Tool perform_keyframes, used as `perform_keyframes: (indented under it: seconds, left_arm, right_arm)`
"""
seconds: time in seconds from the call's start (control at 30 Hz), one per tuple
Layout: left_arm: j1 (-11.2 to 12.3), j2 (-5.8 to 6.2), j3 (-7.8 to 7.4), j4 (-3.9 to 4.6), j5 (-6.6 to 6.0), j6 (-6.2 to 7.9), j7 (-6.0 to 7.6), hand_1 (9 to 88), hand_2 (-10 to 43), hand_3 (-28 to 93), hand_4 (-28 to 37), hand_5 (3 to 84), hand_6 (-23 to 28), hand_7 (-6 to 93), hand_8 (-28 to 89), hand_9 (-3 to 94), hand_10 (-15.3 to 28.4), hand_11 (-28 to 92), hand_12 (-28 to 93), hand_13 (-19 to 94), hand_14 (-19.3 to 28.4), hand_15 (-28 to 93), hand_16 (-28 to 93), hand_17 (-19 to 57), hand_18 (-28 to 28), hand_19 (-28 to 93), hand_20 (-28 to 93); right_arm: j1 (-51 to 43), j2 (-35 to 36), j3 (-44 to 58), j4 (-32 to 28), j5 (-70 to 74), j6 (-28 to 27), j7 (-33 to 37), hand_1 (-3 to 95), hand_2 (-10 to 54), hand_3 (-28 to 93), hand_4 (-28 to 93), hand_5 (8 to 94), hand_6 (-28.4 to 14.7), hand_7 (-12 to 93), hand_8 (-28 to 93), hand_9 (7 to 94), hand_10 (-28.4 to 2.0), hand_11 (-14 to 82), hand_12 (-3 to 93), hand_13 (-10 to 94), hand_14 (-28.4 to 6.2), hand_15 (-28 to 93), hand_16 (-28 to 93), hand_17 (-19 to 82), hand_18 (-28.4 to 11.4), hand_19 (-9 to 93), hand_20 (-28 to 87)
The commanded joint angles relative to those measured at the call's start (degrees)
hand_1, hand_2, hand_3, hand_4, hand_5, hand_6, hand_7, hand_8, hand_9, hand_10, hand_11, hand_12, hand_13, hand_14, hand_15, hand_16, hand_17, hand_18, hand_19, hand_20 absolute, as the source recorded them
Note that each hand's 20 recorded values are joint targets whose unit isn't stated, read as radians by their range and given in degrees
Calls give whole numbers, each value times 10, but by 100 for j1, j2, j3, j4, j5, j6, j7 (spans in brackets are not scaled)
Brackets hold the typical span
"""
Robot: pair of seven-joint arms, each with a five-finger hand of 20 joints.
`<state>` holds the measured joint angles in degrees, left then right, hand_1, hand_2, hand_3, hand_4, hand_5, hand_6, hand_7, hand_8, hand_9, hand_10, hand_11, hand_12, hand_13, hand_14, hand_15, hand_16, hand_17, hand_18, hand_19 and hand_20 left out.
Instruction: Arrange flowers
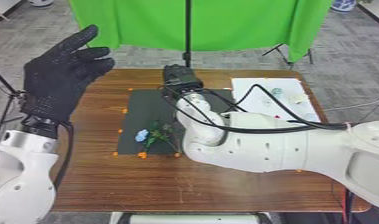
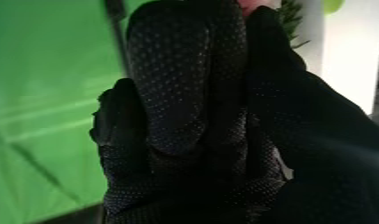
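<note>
At the brown wooden bench, my right black-gloved hand pinches a pink, green-leaved flower, probably for exact placing; I hold the relaxed left hand aside, for space.

The right hand pinches a pink thing at twelve o'clock. Green leaves show at one o'clock, green cloth at nine.
</note>
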<state>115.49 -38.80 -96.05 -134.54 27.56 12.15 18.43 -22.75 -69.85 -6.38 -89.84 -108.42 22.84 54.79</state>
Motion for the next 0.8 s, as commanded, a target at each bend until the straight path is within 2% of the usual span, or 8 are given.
perform_keyframes:
  seconds: [0.03,0.13,0.23,0.37,0.4,0.43,0.57,0.8]
  left_arm:
    - [-649,48,248,118,37,-256,-48,230,76,792,-226,379,98,148,-101,359,222,344,121,270,284,622,-125,-48,249,629,248]
    - [-877,-34,417,182,69,-352,-174,230,77,791,-226,379,99,148,-101,359,222,344,121,271,284,622,-126,-47,249,629,248]
    - [-927,-19,466,185,74,-289,-145,229,77,791,-226,379,98,148,-101,359,222,345,122,270,284,622,-126,-48,249,629,248]
    - [-926,-27,465,197,66,-329,-182,229,77,792,-226,380,99,147,-100,359,222,345,121,270,284,622,-125,-47,249,629,247]
    - [-887,-52,434,186,76,-340,-202,230,77,791,-226,380,99,147,-100,359,222,345,121,270,284,622,-125,-47,249,629,247]
    - [-677,-23,311,180,63,-437,-84,230,77,792,-226,380,99,147,-100,359,222,345,121,270,284,622,-126,-48,250,629,247]
    - [-581,-44,251,164,58,-436,-112,229,77,791,-225,379,99,147,-100,359,222,345,121,270,284,622,-125,-48,250,629,247]
    - [-654,-39,309,191,61,-477,-121,230,77,791,-225,379,99,147,-100,359,222,345,121,270,284,622,-125,-48,250,629,246]
  right_arm:
    - [588,-421,-443,-92,526,-283,-50,591,-95,667,-283,835,22,228,35,937,-59,148,295,863,-30,490,242,440,-169,932,269]
    - [696,-466,-694,-43,585,-390,4,595,-95,637,-283,841,41,213,25,937,-51,151,273,863,-27,485,232,428,-166,932,252]
    - [737,-539,-854,5,645,-381,2,596,-95,616,-283,848,49,199,20,937,-42,153,258,862,-26,482,229,424,-163,932,241]
    - [588,-498,-669,-53,888,-432,-124,601,-95,601,-283,846,55,190,18,937,-39,141,256,860,-25,482,224,421,-161,932,239]
    - [522,-499,-595,-49,897,-463,-149,601,-95,598,-283,843,56,187,17,937,-38,139,256,859,-25,483,222,420,-160,932,239]
    - [583,-593,-742,-23,977,-336,-53,600,-95,597,-283,841,56,186,16,937,-37,137,256,859,-25,483,222,419,-159,932,239]
    - [441,-574,-494,-63,1522,-352,-197,604,-95,577,-283,823,54,180,11,935,-34,87,266,851,-22,498,205,412,-153,932,246]
    - [422,-597,-464,24,1984,-305,-154,612,-95,539,-283,805,57,175,0,932,-29,45,270,846,-20,506,199,408,-147,932,248]
